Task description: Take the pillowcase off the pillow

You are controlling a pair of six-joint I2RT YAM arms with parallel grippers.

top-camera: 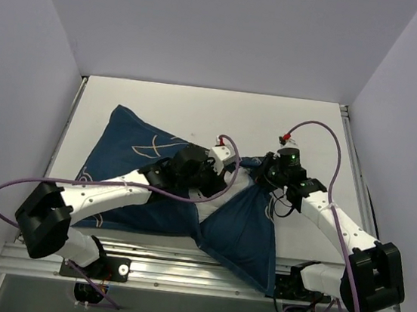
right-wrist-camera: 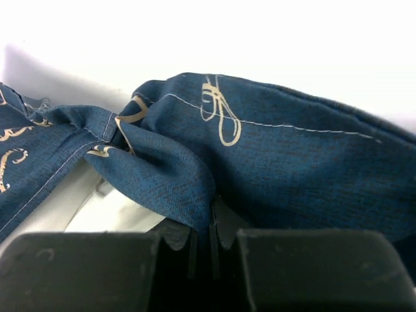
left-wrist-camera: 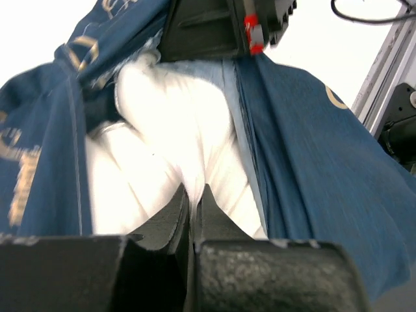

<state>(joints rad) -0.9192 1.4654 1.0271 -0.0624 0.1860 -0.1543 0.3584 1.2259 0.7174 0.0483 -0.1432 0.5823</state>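
The navy pillowcase (top-camera: pixel 129 150) with thin line drawings lies across the table, one part hanging over the near edge (top-camera: pixel 247 241). The white pillow (left-wrist-camera: pixel 175 136) shows at the case's open mouth in the left wrist view; in the top view only a small white patch (top-camera: pixel 238 179) shows between the grippers. My left gripper (left-wrist-camera: pixel 193 195) is shut on a fold of the white pillow. My right gripper (right-wrist-camera: pixel 211 218) is shut on a fold of the navy pillowcase (right-wrist-camera: pixel 273 162). In the top view both grippers, left (top-camera: pixel 226 169) and right (top-camera: pixel 267 171), meet at the table's middle.
Grey walls close in the white table (top-camera: pixel 199 105) at left, back and right. A metal rail (top-camera: pixel 179 270) runs along the near edge. Purple cables loop from both arms. The right arm's black body (left-wrist-camera: pixel 214 26) is close above the pillow.
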